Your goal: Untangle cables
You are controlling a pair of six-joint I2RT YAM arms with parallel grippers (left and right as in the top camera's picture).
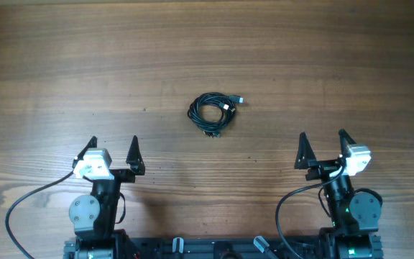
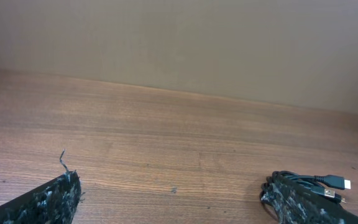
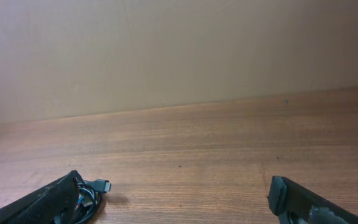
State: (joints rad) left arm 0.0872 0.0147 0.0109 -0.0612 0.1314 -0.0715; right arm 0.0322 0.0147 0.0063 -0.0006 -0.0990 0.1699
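The left gripper (image 1: 113, 141) was seen spread wide, its two dark fingers standing well apart above the bare wood of the tabletop (image 1: 63, 57). Nothing was held between them and nothing was touched. The right gripper (image 1: 323, 135) was likewise spread wide, with nothing between its fingers and no contact with anything. Both grippers were kept toward the near edge of the tabletop, where the arm bases stood, one toward the left side and the other toward the right.

The cables (image 1: 214, 112) were found coiled in one small black bundle of overlapping loops, lying flat about midway between the left and right sides of the tabletop, farther from the near edge than either gripper and well apart from both. A plug with a silvery tip was seen sticking out of the bundle toward the right side. In each wrist view only part of the bundle was shown, partly hidden behind one fingertip of that gripper
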